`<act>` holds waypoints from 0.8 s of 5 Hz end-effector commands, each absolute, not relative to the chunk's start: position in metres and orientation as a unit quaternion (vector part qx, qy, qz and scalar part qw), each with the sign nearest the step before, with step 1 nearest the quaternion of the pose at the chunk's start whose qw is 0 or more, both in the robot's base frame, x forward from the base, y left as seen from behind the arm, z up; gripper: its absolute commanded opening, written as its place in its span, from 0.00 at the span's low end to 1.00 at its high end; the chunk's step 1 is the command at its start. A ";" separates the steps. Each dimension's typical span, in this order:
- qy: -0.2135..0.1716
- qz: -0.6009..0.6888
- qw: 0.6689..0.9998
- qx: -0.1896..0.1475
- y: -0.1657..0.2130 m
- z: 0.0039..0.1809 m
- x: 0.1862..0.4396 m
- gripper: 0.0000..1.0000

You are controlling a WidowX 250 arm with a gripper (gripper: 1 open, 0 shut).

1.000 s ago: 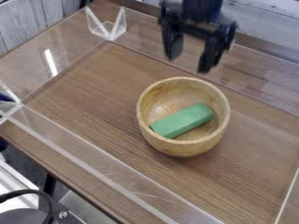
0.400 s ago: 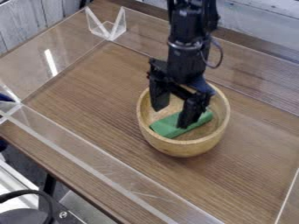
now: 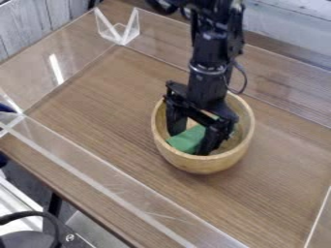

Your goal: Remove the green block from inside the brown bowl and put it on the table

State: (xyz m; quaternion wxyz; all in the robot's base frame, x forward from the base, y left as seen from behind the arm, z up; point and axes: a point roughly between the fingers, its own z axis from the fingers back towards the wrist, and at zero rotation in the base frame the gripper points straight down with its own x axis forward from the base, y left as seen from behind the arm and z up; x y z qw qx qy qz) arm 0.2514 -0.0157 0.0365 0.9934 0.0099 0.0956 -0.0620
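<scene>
Reaching down into the brown bowl (image 3: 218,165) from above, gripper (image 3: 198,118) fingers standing apart. Hanging right over the green block (image 3: 191,141), partly hiding it. Block lying inside the bowl, showing at the side toward the camera. Can't tell about finger contact with it. Bowl sitting on the table (image 3: 104,116), near a clear, angular object (image 3: 118,27) standing farther back.

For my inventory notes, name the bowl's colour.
Light brown; the bowl shows in the camera view.
</scene>
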 end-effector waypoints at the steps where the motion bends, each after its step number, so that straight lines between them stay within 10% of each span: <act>1: 0.082 -0.062 0.995 0.001 -0.020 0.040 0.262 1.00; 4: 0.080 -0.062 0.995 -0.020 -0.026 0.033 0.268 1.00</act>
